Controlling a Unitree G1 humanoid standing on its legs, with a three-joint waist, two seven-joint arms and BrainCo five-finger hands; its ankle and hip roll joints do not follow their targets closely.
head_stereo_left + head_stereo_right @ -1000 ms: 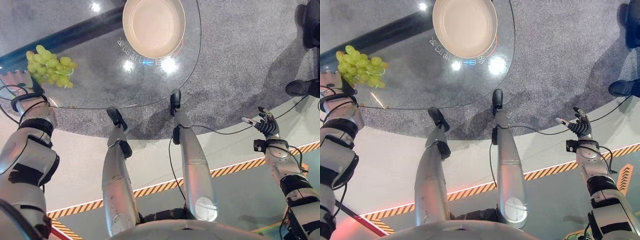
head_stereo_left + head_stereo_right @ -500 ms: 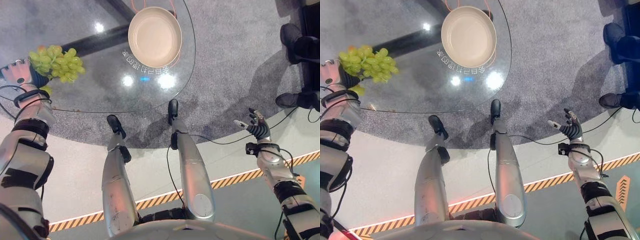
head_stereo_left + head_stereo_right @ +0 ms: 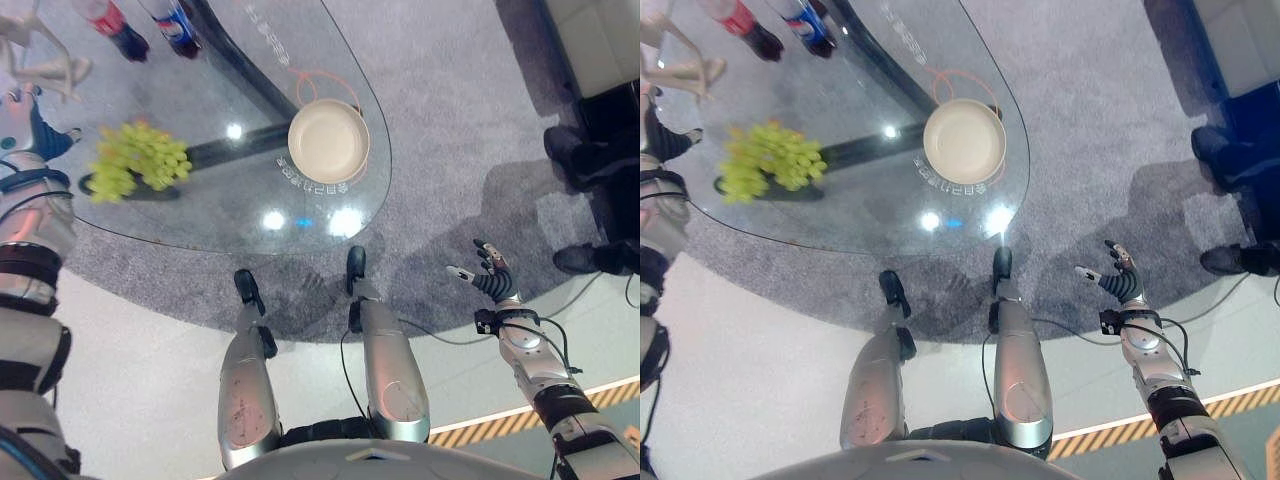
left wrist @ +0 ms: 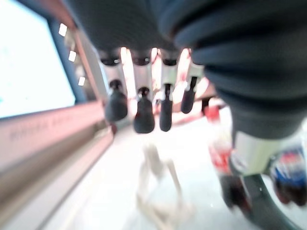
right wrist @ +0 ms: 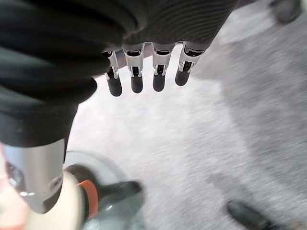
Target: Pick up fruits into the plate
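Nearest, the right hand [image 3: 487, 276] hangs over the grey carpet [image 3: 450, 140], well off the round glass counter [image 3: 215, 215] — fingers spread, holding nothing. By the counter's left edge lies the bunch of green grapes [image 3: 137, 160]; just beyond that edge is the left hand [image 3: 26, 128], fingers partly curled and empty. Farther along — the round cream plate [image 3: 328, 141] near the right edge, two cola bottles [image 3: 165, 27] at the far edge.
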